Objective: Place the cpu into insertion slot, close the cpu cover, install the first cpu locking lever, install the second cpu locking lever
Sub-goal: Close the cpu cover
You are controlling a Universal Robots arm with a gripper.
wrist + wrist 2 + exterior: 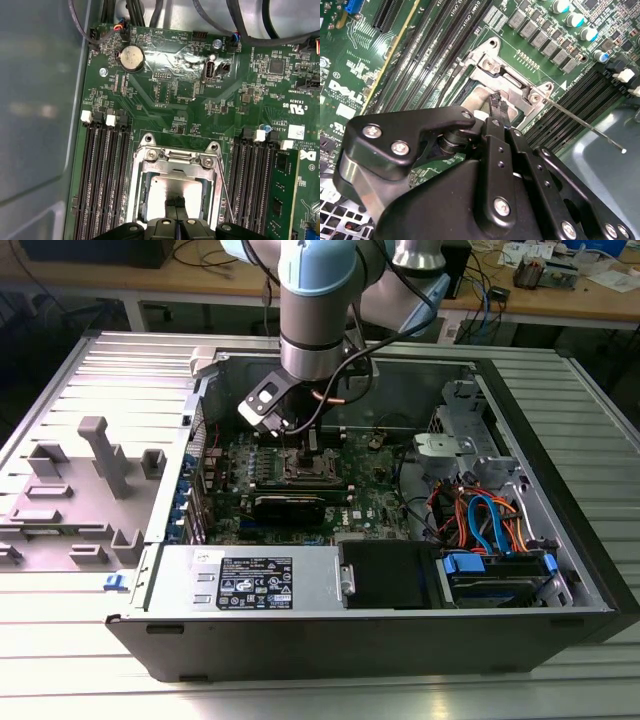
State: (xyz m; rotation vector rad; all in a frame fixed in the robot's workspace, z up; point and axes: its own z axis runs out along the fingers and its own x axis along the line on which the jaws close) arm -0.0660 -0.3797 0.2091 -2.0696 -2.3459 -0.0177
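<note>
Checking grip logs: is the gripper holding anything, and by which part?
Nothing appears held: the gripper is shut, its tips over the cpu inside the window of the cpu cover.

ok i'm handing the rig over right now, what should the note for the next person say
Gripper: shut, holding nothing, tips down over the socket just at the cpu's top.
cpu: lies flat in the socket on the green motherboard, its metal top showing through the cover's window.
cpu cover: appears lowered around the cpu.
Done: cpu placed; cover looks down.
Left: one locking lever sticks out free beside the socket, unlatched. I cannot tell the other lever's state.
</note>
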